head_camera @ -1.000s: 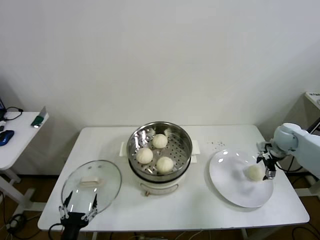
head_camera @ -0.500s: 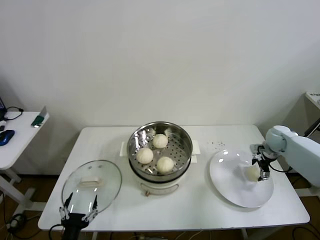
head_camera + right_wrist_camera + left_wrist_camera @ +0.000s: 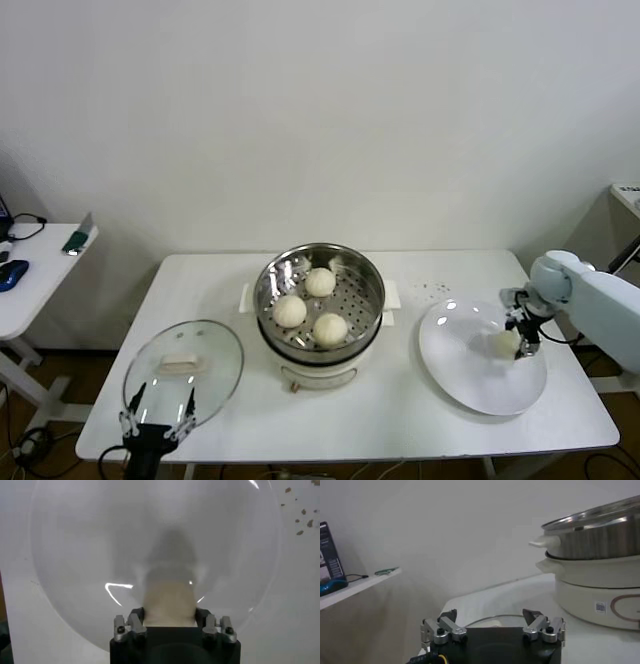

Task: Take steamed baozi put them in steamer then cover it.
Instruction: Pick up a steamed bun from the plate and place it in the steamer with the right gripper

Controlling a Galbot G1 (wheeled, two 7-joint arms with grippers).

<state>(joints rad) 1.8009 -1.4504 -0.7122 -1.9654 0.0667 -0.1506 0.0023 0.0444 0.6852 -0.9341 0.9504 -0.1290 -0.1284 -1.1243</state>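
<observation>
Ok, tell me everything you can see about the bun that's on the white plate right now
The last steamed baozi is a small, round, pale cream bun with a smooth, doughy-looking skin. It sits on the white plate, toward the plate's right side, to the right of the steamer. The right gripper is closed on it, a finger on either side. In the right wrist view it fills the gap between the fingers. Its underside is hidden.

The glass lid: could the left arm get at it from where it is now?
Probably yes. The left gripper hangs open at the lid's near edge, with nothing between them.
</observation>
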